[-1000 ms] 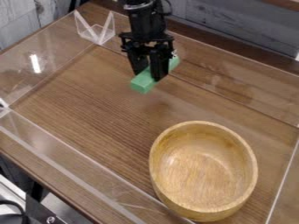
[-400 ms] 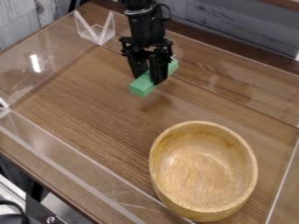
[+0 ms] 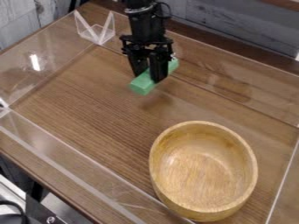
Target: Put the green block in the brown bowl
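Clamped on the green block [image 3: 146, 79], the claw [image 3: 149, 70] points steeply down over the far part of the worktop [image 3: 82, 96], its black fingers [image 3: 138, 59] closed against the block's long sides. Set against the picture from a second ago, almost nothing differs: the claw is in the same spot, tilted the same way, with the same grip. The block has not shifted between the fingers, and the brown bowl [image 3: 205, 168] lies where it lay.

Left of the claw, a clear plastic wall [image 3: 35, 66] runs along the edge of the worktop, and a clear angled piece [image 3: 93, 31] stands up and to the left of the claw, near the back corner.

At the claw itself, the green block is a small flat-sided bar of plain bright green. It sits slanted, one end showing below and to the left of the fingers, the other peeping out on their right. Its lower end is at or just above the wood grain; whether it touches cannot be told.

Right of the claw and well nearer the camera, the brown bowl rests on the worktop, well apart from the block. It is round, light tan wood with visible grain and a thick rim, and much wider than the block.
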Tool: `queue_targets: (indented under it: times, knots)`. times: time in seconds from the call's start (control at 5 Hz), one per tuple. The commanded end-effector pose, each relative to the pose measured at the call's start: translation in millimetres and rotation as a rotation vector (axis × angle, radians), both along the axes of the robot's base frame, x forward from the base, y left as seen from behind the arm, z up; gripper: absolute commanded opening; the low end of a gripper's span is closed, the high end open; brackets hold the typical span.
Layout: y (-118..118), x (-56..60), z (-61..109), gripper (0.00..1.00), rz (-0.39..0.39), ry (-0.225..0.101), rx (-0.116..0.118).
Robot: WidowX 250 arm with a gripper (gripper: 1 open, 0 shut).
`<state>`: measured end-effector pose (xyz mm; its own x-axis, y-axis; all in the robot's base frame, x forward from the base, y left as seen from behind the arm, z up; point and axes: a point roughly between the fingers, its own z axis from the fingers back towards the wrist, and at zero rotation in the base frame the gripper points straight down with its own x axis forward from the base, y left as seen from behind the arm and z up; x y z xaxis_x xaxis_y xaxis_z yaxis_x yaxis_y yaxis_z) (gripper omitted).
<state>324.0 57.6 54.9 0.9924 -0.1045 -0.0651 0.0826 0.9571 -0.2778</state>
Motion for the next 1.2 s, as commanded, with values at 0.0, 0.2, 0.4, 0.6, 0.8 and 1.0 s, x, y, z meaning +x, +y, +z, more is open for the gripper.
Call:
queue_targets:
  times: [0.0, 0.2, 0.4, 0.6, 0.8, 1.0]
  knots:
    - [8, 10.6, 17.6, 0.00, 0.006, -0.063, 0.018]
    - [-10, -2.2, 30.5, 0.00, -0.022, -0.065, 0.013]
    - [-28, -13.4, 41.6, 0.00, -0.060, -0.071, 0.009]
    - [-60, -30.2, 59.3, 0.00, -0.103, -0.079, 0.009]
    - [-108, -54.0, 71.1, 0.00, -0.164, -0.092, 0.005]
    - [-159, -82.4, 64.4, 0.00, -0.235, -0.091, 0.000]
